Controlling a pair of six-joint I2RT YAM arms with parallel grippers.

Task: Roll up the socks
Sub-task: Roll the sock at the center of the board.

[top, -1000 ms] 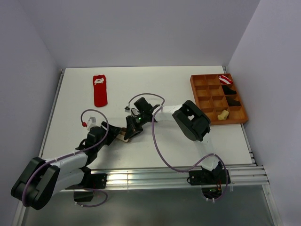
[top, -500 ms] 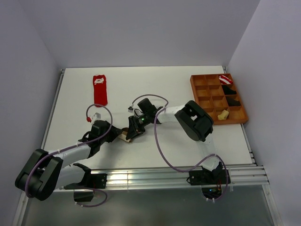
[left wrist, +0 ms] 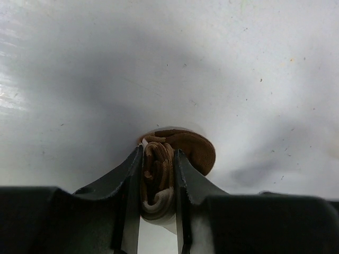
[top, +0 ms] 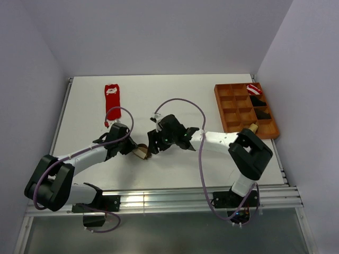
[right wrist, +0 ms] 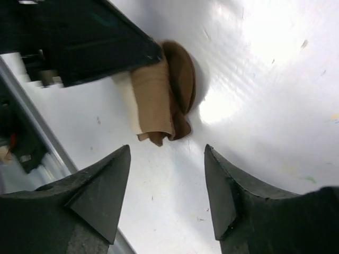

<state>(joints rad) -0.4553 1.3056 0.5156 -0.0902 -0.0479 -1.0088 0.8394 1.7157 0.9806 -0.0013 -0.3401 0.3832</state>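
Note:
The brown-and-tan striped sock (top: 142, 153) lies on the white table as a loose, partly made roll, its cream cuff at the near end. My left gripper (top: 135, 150) is shut on the roll. In the left wrist view the roll (left wrist: 195, 149) is squeezed between the fingers of the left gripper (left wrist: 158, 153). My right gripper (top: 152, 142) hangs just right of the roll, open and holding nothing. In the right wrist view the roll (right wrist: 159, 103) lies beyond the tips of the right gripper (right wrist: 167, 151). The red sock (top: 112, 102) with a white mark lies flat at the back left.
An orange compartment tray (top: 221, 108) stands at the back right. It holds a red-and-white rolled bundle (top: 254, 89), black bundles (top: 258, 101) and a small yellow piece (top: 252, 127) beside my right arm's elbow. A metal rail (top: 175, 197) runs along the near edge.
My right gripper has opened, let go of the roll and drawn back to the right, its elbow swinging right. My left gripper closed on the roll and shifted slightly rightward.

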